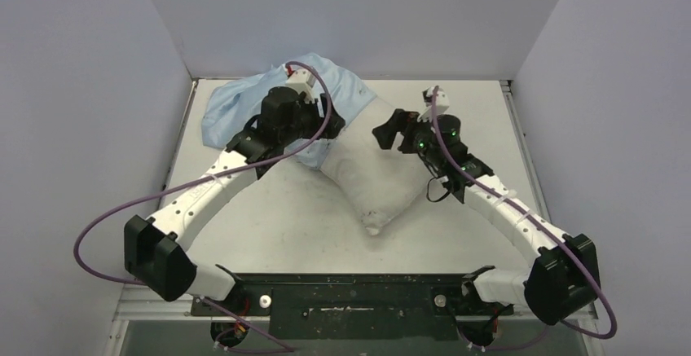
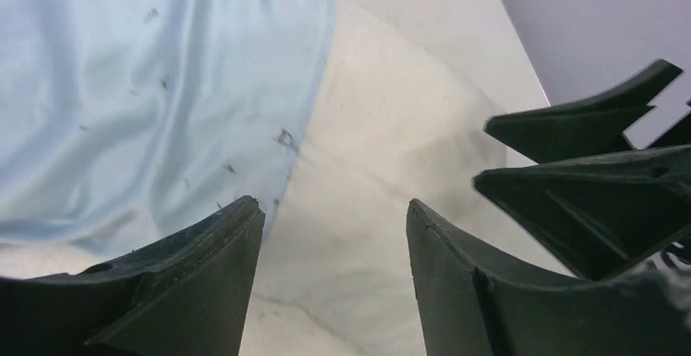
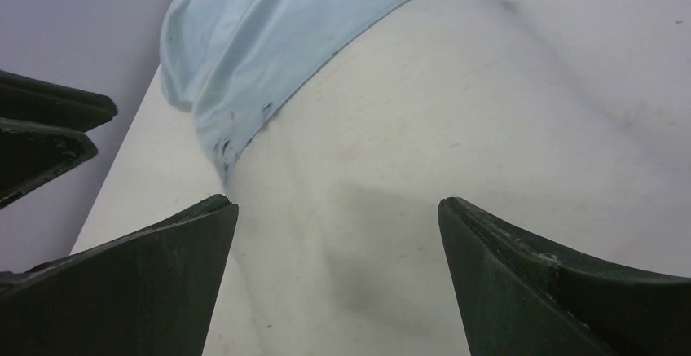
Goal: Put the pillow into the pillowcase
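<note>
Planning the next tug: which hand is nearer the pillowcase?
Left. The left hand hovers at the edge of the pillowcase; the right hand is over bare pillow, farther away.

The left arm (image 1: 204,193) and the right arm (image 1: 505,205) reach out and bend in toward each other. The left claw (image 2: 334,209) has its fingers apart and holds nothing. The right claw (image 3: 338,205) is spread wider and holds nothing. The two claws are near each other.

Bright even diffuse light, soft shadow on pillow (image 3: 448,128), wrist views slightly soft
</note>
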Controlling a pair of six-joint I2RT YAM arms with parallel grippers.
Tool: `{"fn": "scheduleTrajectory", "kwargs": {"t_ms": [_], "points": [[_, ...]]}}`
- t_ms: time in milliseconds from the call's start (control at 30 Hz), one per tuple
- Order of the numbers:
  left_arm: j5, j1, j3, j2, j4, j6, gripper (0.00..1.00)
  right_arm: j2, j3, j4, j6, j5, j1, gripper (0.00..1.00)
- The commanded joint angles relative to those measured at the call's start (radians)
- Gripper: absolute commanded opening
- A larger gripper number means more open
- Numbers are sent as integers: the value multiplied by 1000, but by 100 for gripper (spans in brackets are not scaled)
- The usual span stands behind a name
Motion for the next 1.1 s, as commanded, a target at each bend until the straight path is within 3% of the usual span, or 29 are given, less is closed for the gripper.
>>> {"fn": "scheduleTrajectory", "kwargs": {"t_ms": [0, 67, 200, 367, 467, 533, 600, 667, 733, 867, 967, 1000, 1033, 1067], "points": [[-87, 30, 125, 135, 9, 158, 66, 28, 108, -122, -40, -202, -193, 100], [-104, 31, 204, 197, 26, 190, 74, 79, 165, -154, -73, -264, -282, 100], [-120, 29, 348, 324, 47, 235, 75, 215, 242, -193, -136, -323, -361, 100], [-137, 19, 521, 492, 20, 273, 75, 405, 291, -133, -179, -483, -356, 94], [-162, 9, 596, 567, -5, 303, 75, 454, 288, -99, -257, -501, -321, 88], [-183, -1, 638, 613, -17, 330, 75, 460, 271, -84, -286, -513, -300, 68], [-215, -10, 679, 654, -44, 355, 76, 442, 244, -7, -273, -516, -282, 31], [-259, -16, 708, 689, -74, 372, 76, 396, 192, 70, -260, -519, -265, 8], [-276, -18, 753, 722, -109, 375, 76, 341, 110, 153, -240, -535, -259, 0], [-255, -20, 745, 747, -95, 370, 76, 270, 40, 215, -209, -515, -254, 0], [-240, -21, 741, 762, -93, 355, 65, 255, 35, 214, -195, -487, -245, 0], [-231, -21, 739, 764, -94, 349, 56, 253, 31, 226, -186, -484, -242, 0], [-213, -21, 738, 763, -95, 333, 38, 253, 25, 240, -167, -485, -239, 0], [-202, -23, 736, 756, -95, 326, 29, 253, 20, 256, -158, -485, -237, 0]]}}
